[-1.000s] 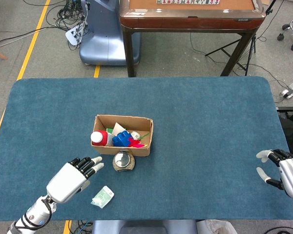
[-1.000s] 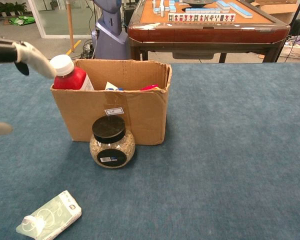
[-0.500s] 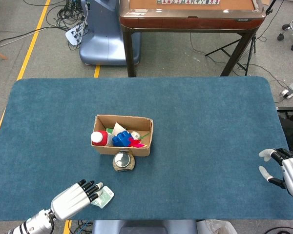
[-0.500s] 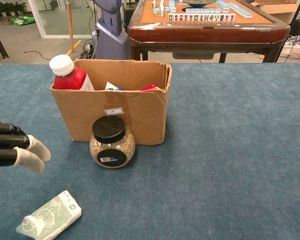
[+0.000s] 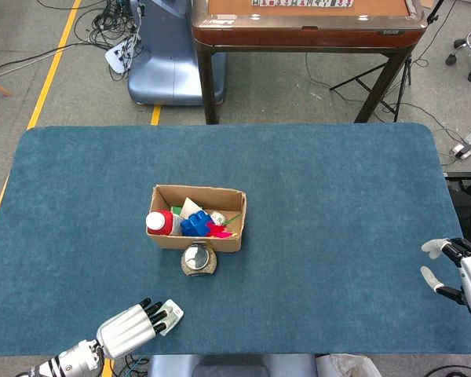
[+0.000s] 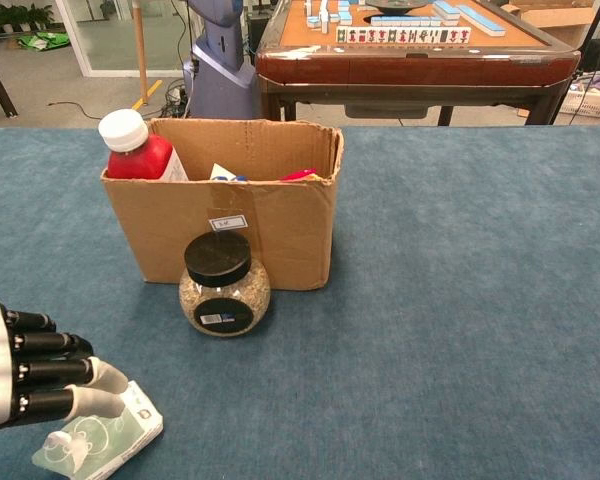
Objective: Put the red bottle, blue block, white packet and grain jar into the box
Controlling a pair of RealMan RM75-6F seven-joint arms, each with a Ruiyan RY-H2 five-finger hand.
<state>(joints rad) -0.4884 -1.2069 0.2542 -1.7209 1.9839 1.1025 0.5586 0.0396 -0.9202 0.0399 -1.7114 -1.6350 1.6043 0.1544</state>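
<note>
Blue carpeted surface [image 6: 460, 300], items listed near to far. Nearest: white packet [image 6: 105, 440], lying flat at the front edge, with my left hand [image 6: 20, 365] over it, fingers [image 6: 50, 372] extended side by side, tips on the packet, nothing clasped. My right hand [image 5: 463, 271] at the far right edge, fingers spread, empty. Next: grain jar [image 6: 224, 286], upright, touching the box front. Behind: cardboard box [image 6: 270, 225] holding red bottle [image 6: 135, 148] and blue block [image 5: 195, 225].
</note>
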